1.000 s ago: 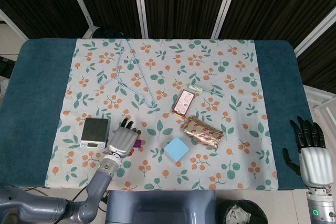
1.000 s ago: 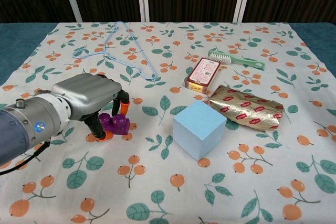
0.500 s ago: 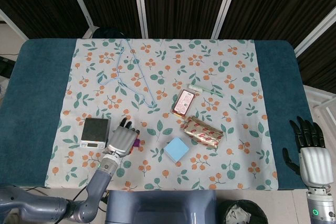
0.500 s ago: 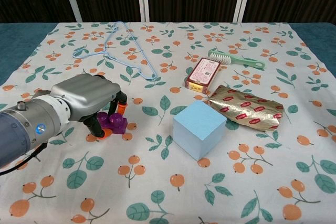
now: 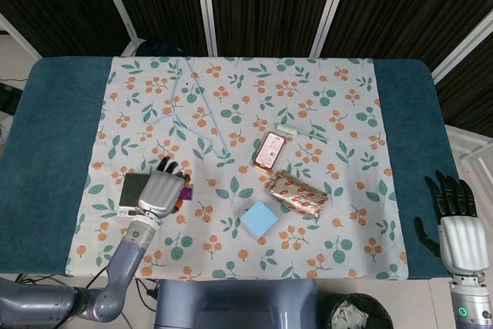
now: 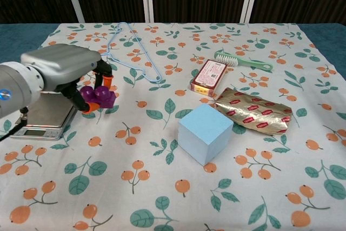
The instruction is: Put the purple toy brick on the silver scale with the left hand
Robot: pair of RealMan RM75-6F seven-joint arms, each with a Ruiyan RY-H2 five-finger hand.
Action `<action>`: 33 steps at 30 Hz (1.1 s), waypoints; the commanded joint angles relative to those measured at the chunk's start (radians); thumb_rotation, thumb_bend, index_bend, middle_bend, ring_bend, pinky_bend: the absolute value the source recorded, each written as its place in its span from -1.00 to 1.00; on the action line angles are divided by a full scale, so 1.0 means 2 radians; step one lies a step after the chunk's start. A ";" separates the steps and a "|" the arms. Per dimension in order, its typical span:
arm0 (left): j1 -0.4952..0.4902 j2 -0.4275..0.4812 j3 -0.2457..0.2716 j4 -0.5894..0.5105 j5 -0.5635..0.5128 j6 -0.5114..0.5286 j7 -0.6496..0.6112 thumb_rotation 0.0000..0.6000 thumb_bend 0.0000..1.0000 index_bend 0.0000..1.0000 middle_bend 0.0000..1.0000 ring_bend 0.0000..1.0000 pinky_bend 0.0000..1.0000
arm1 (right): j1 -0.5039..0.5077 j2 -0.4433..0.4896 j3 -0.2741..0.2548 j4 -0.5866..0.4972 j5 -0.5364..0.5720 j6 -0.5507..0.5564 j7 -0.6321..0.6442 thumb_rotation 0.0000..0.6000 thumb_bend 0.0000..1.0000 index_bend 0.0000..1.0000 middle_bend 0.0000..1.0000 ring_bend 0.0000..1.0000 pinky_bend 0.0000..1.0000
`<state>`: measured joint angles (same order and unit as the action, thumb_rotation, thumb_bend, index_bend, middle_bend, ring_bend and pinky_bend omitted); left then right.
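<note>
Your table (image 5: 46, 152) has a teal surface, bare at the left and right of the frame, with a floral cloth (image 5: 339, 98) spread over its middle. On the cloth you have a silver scale (image 5: 132, 192) at lower left, a light blue hanger (image 5: 196, 117) at upper left, a green brush (image 5: 302, 131) and a red packet (image 5: 269, 150) near centre, a gold foil pack (image 5: 296, 194) just below them, and a blue cube (image 5: 259, 219) at lower centre.
</note>
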<state>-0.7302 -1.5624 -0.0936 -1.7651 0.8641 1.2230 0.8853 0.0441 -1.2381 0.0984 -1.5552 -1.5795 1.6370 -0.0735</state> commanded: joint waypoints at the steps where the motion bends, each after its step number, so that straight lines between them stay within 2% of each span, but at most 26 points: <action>1: 0.017 0.050 0.026 -0.011 0.015 -0.014 -0.024 1.00 -0.38 -0.02 -0.04 -0.65 -0.78 | 0.000 -0.001 0.000 -0.001 -0.001 -0.001 -0.002 1.00 -0.04 -0.85 -0.93 -0.99 -0.98; 7: 0.034 0.099 0.049 0.010 0.056 -0.041 -0.085 1.00 -0.38 -0.02 -0.04 -0.65 -0.78 | 0.000 -0.003 -0.002 -0.003 -0.003 0.000 -0.009 1.00 -0.04 -0.85 -0.93 -0.99 -0.98; 12: 0.045 0.112 0.058 0.047 0.097 -0.060 -0.148 1.00 -0.38 -0.02 -0.05 -0.65 -0.78 | 0.002 -0.006 -0.003 -0.002 -0.003 -0.005 -0.012 1.00 -0.04 -0.85 -0.93 -0.99 -0.98; 18: 0.053 0.107 0.059 0.091 0.118 -0.078 -0.197 1.00 -0.38 -0.02 -0.05 -0.65 -0.78 | 0.003 -0.007 -0.003 -0.002 -0.003 -0.005 -0.014 1.00 -0.04 -0.85 -0.93 -0.99 -0.98; 25: 0.056 0.082 0.053 0.143 0.119 -0.093 -0.216 1.00 -0.38 -0.05 -0.07 -0.66 -0.79 | 0.003 -0.007 -0.003 -0.001 -0.001 -0.006 -0.012 1.00 -0.04 -0.85 -0.93 -0.99 -0.98; 28: 0.056 0.074 0.049 0.155 0.118 -0.096 -0.218 1.00 -0.43 -0.14 -0.17 -0.70 -0.81 | 0.003 -0.007 -0.002 -0.001 0.000 -0.007 -0.012 1.00 -0.04 -0.85 -0.93 -0.99 -0.98; 33: 0.056 0.072 0.050 0.155 0.112 -0.098 -0.196 1.00 -0.71 -0.44 -0.57 -0.93 -0.95 | 0.003 -0.006 -0.002 -0.001 0.000 -0.006 -0.010 1.00 -0.04 -0.85 -0.93 -0.99 -0.98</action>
<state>-0.6190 -1.4195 0.0048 -1.4504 1.0955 1.0274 0.4713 0.0496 -1.2512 0.0951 -1.5568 -1.5787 1.6243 -0.0938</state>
